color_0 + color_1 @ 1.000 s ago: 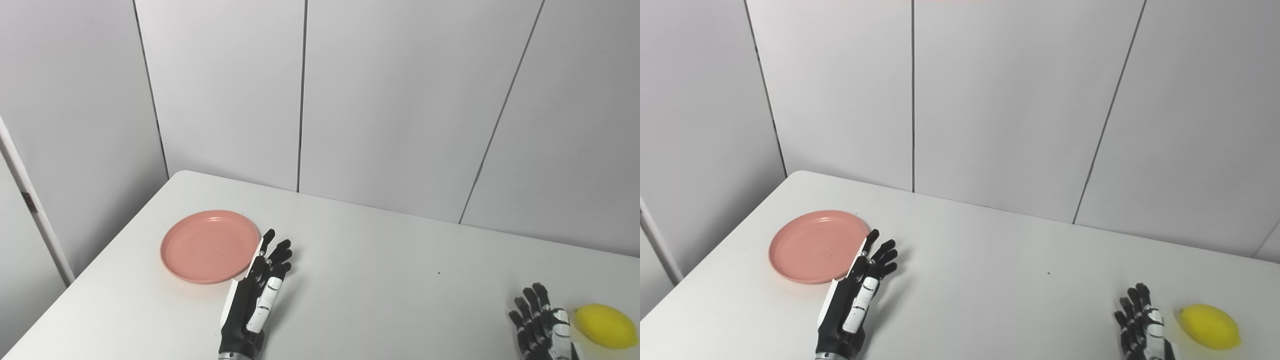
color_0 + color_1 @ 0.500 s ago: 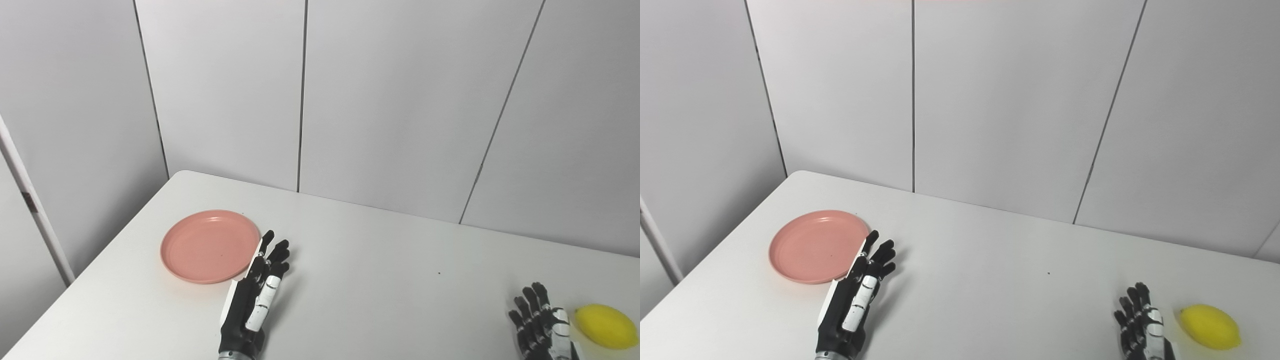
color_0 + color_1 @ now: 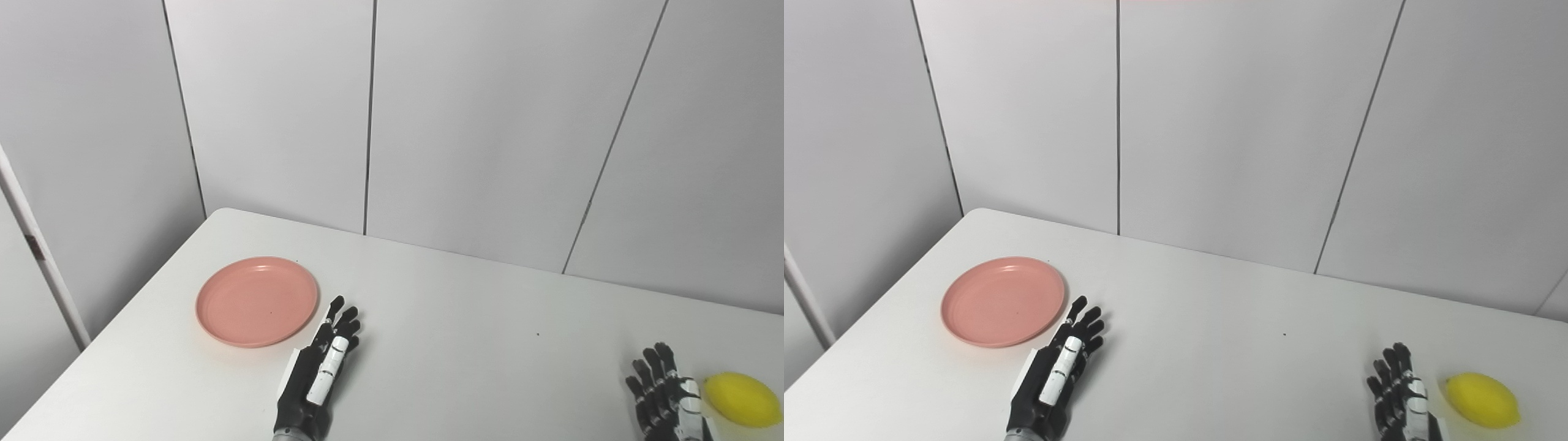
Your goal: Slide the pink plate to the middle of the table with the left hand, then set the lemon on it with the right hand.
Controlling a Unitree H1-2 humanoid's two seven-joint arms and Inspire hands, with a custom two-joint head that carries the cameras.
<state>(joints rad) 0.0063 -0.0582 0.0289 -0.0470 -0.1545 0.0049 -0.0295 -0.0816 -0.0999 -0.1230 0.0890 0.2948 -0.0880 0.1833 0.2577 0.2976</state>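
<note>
A round, shallow pink plate (image 3: 257, 301) with a smooth matte face and raised rim is seen at 9 o'clock on the white desk (image 3: 465, 318). The left hand (image 3: 318, 367), fingers spread and empty, is laid just beside its rim. A glossy oval lemon (image 3: 741, 399) is found at 4 o'clock, beside the right hand (image 3: 664, 398), likewise spread and empty.

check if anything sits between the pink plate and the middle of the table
Only the left hand itself, open just right of the pink plate. Past it the table looks bare; the lemon lies far right beside the right hand.
</note>
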